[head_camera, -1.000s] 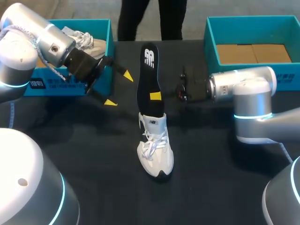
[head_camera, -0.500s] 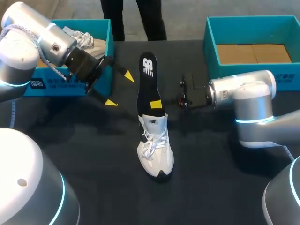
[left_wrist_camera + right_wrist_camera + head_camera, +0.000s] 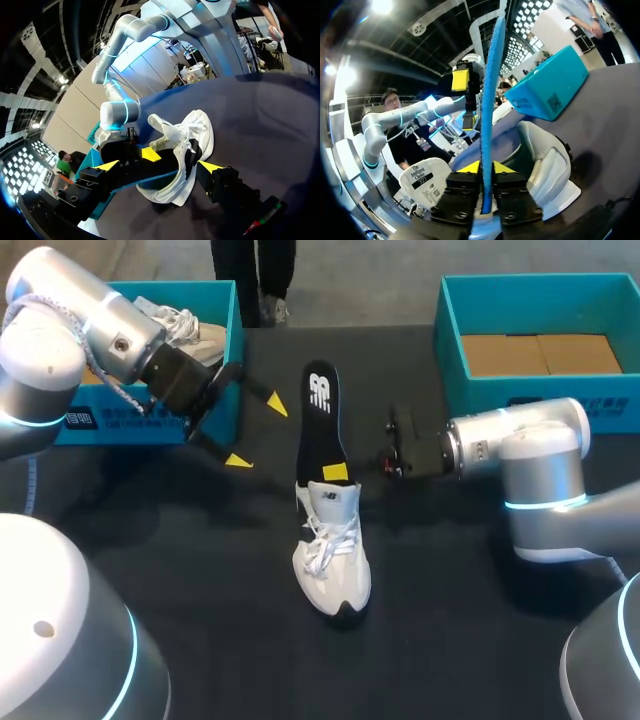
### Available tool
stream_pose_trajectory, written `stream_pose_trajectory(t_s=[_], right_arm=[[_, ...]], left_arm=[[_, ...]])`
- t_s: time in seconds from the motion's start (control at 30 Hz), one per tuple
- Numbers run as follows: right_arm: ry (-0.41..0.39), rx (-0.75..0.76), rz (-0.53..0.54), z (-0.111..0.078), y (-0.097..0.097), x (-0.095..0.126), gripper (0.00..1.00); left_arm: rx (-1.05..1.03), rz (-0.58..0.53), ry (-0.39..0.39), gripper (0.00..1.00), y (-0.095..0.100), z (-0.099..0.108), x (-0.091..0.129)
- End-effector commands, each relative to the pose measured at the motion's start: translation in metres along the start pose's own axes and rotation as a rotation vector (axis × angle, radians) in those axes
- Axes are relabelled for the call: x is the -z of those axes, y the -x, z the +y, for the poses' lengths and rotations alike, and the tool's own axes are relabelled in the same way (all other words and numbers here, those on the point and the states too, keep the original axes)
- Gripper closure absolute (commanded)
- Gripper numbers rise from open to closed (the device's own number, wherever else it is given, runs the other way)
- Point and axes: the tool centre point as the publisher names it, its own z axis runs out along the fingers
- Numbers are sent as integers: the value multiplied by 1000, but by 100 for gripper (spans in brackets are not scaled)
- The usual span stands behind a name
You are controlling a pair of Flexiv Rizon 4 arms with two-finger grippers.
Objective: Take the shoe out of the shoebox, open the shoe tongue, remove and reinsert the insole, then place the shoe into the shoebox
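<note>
A white sneaker (image 3: 332, 562) stands upright mid-table, toe toward me. A black insole (image 3: 320, 420) sticks up out of its heel opening, leaning away from me. My right gripper (image 3: 335, 472) comes in from the right and is shut on the insole just above the shoe's collar. In the right wrist view the insole's blue edge (image 3: 489, 90) runs up between the right gripper's (image 3: 486, 168) yellow tips, with the sneaker (image 3: 545, 160) beside them. My left gripper (image 3: 256, 432) hangs open beside the left shoebox (image 3: 222, 350). Its wrist view shows the sneaker (image 3: 192, 145) ahead of the open left gripper (image 3: 159, 166).
The teal left shoebox holds a second white shoe (image 3: 185, 328). Another teal shoebox (image 3: 450, 350) with a cardboard floor stands at the back right. My right arm's body (image 3: 520, 445) lies low over the table right of the sneaker.
The insole has come down, its lower end sliding deeper into the sneaker. My right gripper moved down and toward me with it. The left arm stayed put.
</note>
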Motion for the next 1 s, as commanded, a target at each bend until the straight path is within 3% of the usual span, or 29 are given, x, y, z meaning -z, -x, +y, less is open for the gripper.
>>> stream_pose_trajectory(t_s=[0.03, 0.37, 0.53, 0.67, 0.77, 1.0], right_arm=[[-11, 11, -3, 8, 1, 0, 54], [-32, 63, 1, 32, 2, 1, 54], [-71, 54, 29, 37, 6, -6, 62], [-89, 21, 47, 30, 10, -9, 79], [-113, -7, 55, 26, 10, -12, 100], [-139, -50, 60, 9, 5, -8, 100]], left_arm=[[-3, -2, -1, 0, -1, 1, -1], [-3, -16, 2, 0, -6, -1, 1], [-1, -21, 5, 0, -9, -1, 2], [2, -23, 9, 0, -11, -1, 3], [2, -22, 11, 0, -11, -2, 4], [-4, -14, 17, 0, -8, -4, 6]])
